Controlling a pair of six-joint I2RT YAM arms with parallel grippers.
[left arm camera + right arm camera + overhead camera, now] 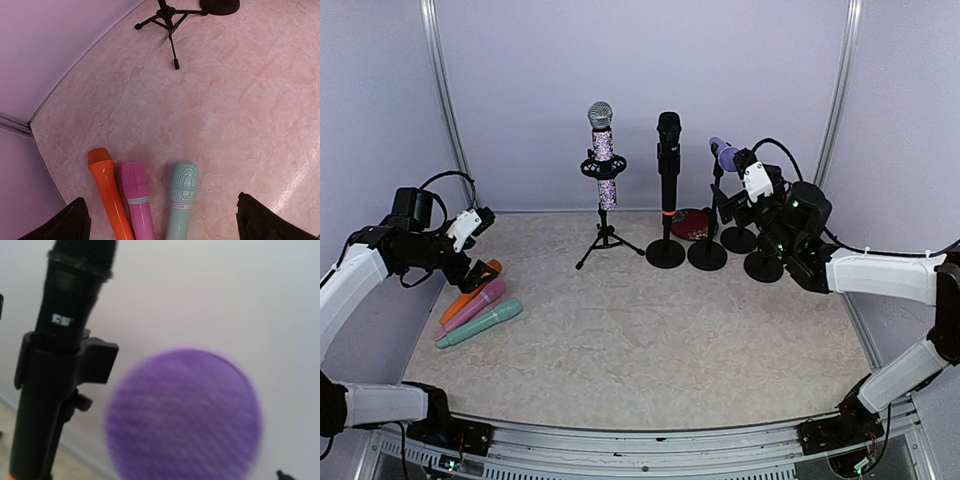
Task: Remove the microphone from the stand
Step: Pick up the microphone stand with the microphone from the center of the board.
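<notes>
Left gripper (pixel 472 268) is hanging well above the beige marbled tabletop (pixel 650 330), its black fingers (pixel 70 222) standing wide apart with nothing between them. Beneath it three plastic microphones are lying side by side, heads pointing away from the fingers: an orange one (pixel 107 195), a pink one (pixel 136 197) and a mint-green one (pixel 181 192). Farther back, right gripper (pixel 738 172) is sitting right against the purple-headed microphone (pixel 185 415), which is resting at the top of its thin black round-base stand (pixel 708 255). The jaws are open, not clamped on it. To this gripper's left a black microphone (pixel 668 135) is standing in a black clip stand. Beyond that a glittery silver-headed microphone (pixel 602 140) is sitting on a black tripod (pixel 605 240).
</notes>
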